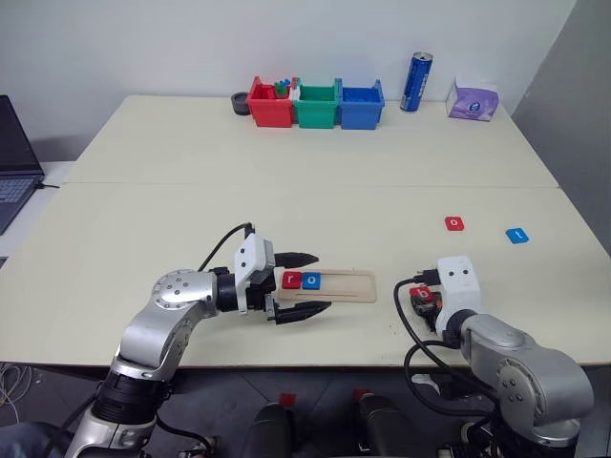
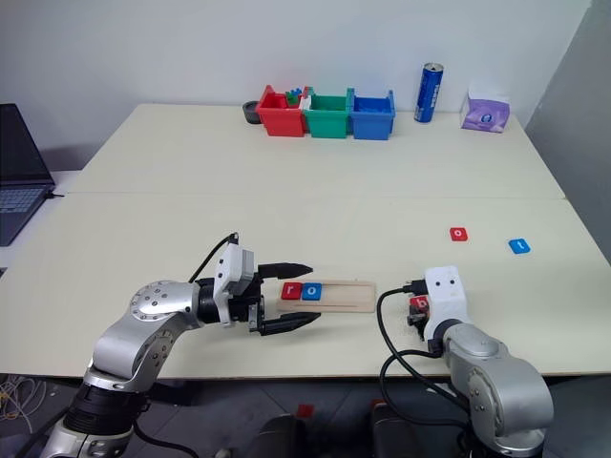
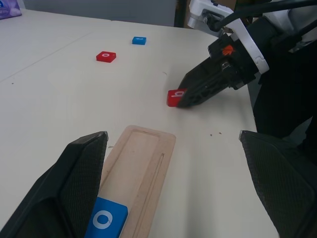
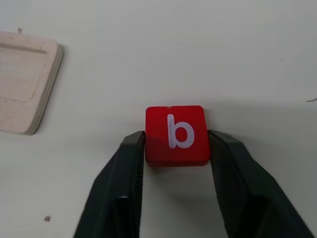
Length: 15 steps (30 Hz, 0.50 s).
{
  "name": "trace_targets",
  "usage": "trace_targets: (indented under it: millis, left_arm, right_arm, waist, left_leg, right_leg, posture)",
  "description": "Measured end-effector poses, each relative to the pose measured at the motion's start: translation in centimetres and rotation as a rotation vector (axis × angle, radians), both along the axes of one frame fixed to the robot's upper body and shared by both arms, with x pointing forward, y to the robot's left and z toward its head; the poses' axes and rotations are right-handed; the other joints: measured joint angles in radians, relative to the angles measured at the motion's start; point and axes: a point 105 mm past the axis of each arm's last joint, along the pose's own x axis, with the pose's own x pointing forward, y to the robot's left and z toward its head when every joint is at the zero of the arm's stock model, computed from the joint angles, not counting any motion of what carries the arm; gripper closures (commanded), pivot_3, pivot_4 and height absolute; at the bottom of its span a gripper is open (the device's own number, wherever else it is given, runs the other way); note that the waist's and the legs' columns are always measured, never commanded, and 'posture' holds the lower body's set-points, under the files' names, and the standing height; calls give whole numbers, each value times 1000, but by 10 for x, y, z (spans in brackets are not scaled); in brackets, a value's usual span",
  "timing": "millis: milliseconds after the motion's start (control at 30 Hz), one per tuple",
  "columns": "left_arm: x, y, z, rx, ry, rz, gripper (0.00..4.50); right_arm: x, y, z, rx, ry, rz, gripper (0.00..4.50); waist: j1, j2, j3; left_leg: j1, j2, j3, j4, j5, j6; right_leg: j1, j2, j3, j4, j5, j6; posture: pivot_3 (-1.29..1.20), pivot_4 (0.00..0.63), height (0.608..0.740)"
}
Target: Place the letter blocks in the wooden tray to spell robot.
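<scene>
While upright, "b" block faces claw.

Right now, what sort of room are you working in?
Probably an office or lab: pale worktables against a plain wall, a laptop at the edge, and plastic sorting bins with a drink can behind.

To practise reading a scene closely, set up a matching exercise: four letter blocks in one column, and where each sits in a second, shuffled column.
Blocks:
1. red r block
2. blue o block
3. red b block
4. blue t block

Places:
A. loose on the table, farthest to the robot's right
B. between the right gripper's fingers
C. at the left end of the wooden tray
D. second in the tray

Pairs: 1-C, 2-D, 3-B, 4-A
</scene>
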Motion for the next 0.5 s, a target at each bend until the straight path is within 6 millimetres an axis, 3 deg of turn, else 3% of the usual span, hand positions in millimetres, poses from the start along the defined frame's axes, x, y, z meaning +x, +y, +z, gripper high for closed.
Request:
trace_targets:
  millis: [133,333,500]
  left_arm:
    - [0,0,0,0,0,0,0]
    - [0,0,0,0,-1,-2,0]
    - [1,-3,2,1,-5,-17,0]
  right_arm:
    - [-1,6,0,32,2,32,36]
    - [2,-2,8,24,-23,50,10]
    - [16,-17,53,-43,-156,171,10]
  waist:
    - [0,0,0]
    - [0,0,0]
    - [0,0,0]
  left_leg:
    - [0,0,0,0,0,0]
    - [0,0,0,0,0,0]
    - [0,-1,0,0,0,0]
  right_leg:
    - [0,0,0,0,0,0]
    - [0,0,0,0,0,0]
    - [0,0,-1,0,0,0]
  posture:
    - [0,150,740]
    - [0,150,740]
    - [0,150,740]
